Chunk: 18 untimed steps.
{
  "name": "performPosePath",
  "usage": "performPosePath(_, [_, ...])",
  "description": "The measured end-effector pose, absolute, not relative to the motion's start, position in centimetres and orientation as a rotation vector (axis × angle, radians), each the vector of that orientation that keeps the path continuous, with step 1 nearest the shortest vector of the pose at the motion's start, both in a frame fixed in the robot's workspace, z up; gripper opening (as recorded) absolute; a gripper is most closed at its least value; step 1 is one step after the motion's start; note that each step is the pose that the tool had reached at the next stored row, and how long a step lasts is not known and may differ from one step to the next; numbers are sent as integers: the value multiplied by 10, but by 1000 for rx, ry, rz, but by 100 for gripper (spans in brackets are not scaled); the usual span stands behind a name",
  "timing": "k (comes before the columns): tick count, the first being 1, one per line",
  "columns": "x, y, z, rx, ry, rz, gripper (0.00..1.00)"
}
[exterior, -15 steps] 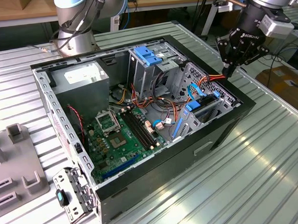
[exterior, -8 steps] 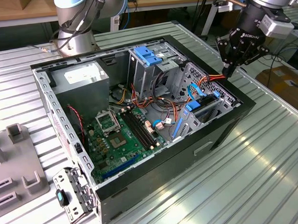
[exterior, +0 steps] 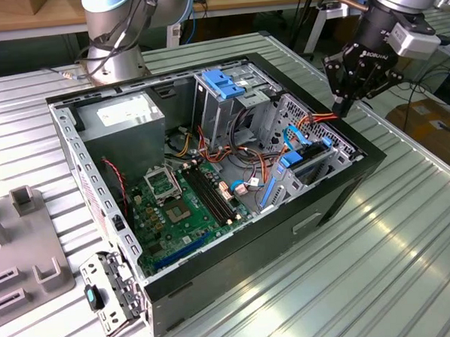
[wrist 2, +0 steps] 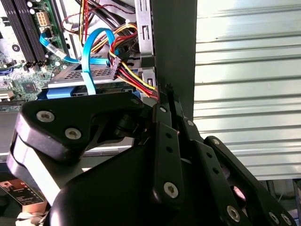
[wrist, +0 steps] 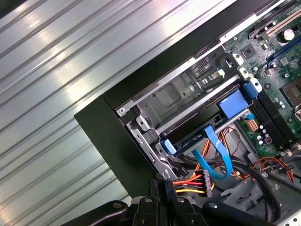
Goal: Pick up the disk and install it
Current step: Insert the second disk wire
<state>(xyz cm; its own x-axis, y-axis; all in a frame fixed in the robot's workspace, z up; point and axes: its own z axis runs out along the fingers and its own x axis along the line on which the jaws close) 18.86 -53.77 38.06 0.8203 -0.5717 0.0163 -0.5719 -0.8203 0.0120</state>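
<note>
In the exterior view, the open computer case [exterior: 210, 177] fills mid-frame on the ribbed metal table [exterior: 380, 243]. Right of centre, the disk [exterior: 308, 164] with its blue rails sits in the case's lower bay, cables [exterior: 313, 118] above it. Up and right of the disk, at the upper right, the gripper [exterior: 345, 105] hangs over the case's edge, its fingers drawn together, pinching the power cable.

Robotics workshop or lab: ribbed metal table [exterior: 380, 251], opened computer case [exterior: 211, 184], robot arm base [exterior: 112, 38], wooden benches [exterior: 21, 17] behind.
</note>
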Motion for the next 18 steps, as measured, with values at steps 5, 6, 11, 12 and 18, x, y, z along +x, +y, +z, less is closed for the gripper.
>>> performPosePath(5, [184,-538,381,2982,-937,19,16])
performPosePath(6, [183,-538,381,2982,-937,19,16])
performPosePath(11, [183,-538,381,2982,-937,19,16])
performPosePath(12, [183,-538,381,2982,-937,19,16])
performPosePath(18, [183,-538,381,2944,-1047,18,16])
